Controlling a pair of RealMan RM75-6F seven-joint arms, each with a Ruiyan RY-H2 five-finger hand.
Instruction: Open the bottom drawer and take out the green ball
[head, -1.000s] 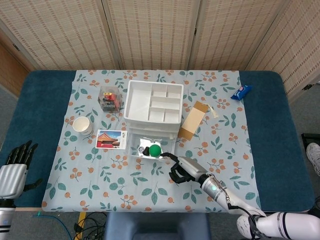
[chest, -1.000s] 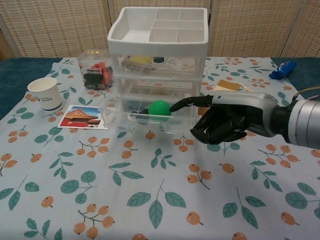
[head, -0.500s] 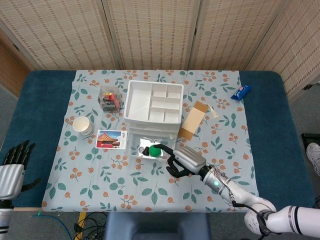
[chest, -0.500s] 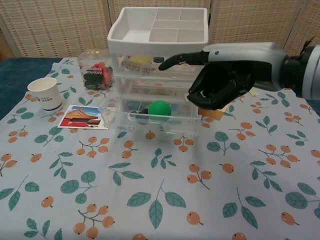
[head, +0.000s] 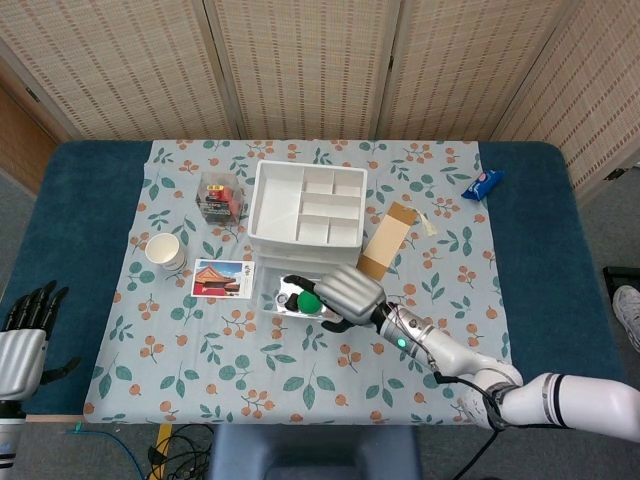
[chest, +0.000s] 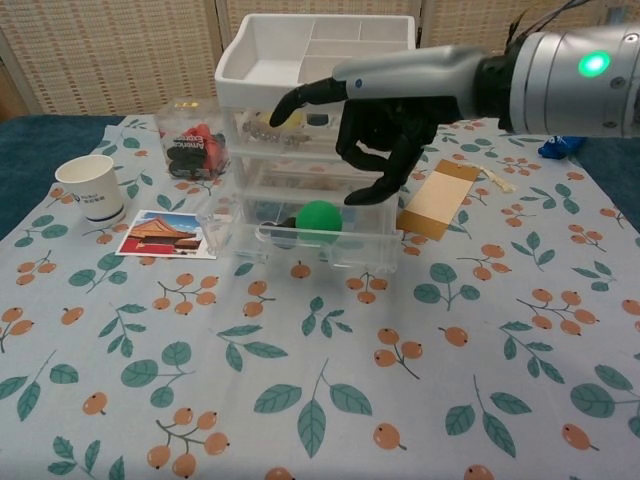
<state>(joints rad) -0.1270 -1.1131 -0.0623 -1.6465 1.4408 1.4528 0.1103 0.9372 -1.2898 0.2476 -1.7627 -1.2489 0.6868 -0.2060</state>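
Note:
The white drawer unit (head: 305, 205) (chest: 315, 60) stands mid-table with its clear bottom drawer (head: 285, 305) (chest: 250, 240) pulled out toward me. The green ball (head: 311, 300) (chest: 320, 216) lies in that drawer beside a small dark item. My right hand (head: 345, 292) (chest: 385, 125) hovers just above the ball and holds nothing. One finger reaches out to the left and the others hang down loosely apart. My left hand (head: 28, 322) stays off the table's near-left corner with its fingers spread; the chest view does not show it.
A paper cup (head: 165, 251) (chest: 90, 187) and a postcard (head: 223, 277) (chest: 160, 234) lie left of the drawers. A clear box of small items (head: 220, 195) (chest: 195, 145) sits behind them. A cardboard box (head: 387, 241) (chest: 437, 198) lies right of the unit, and a blue packet (head: 482, 183) lies far right.
My right hand has risen from just right of the open drawer and moved forward and left over the ball, its fingers uncurling. The left hand has barely shifted.

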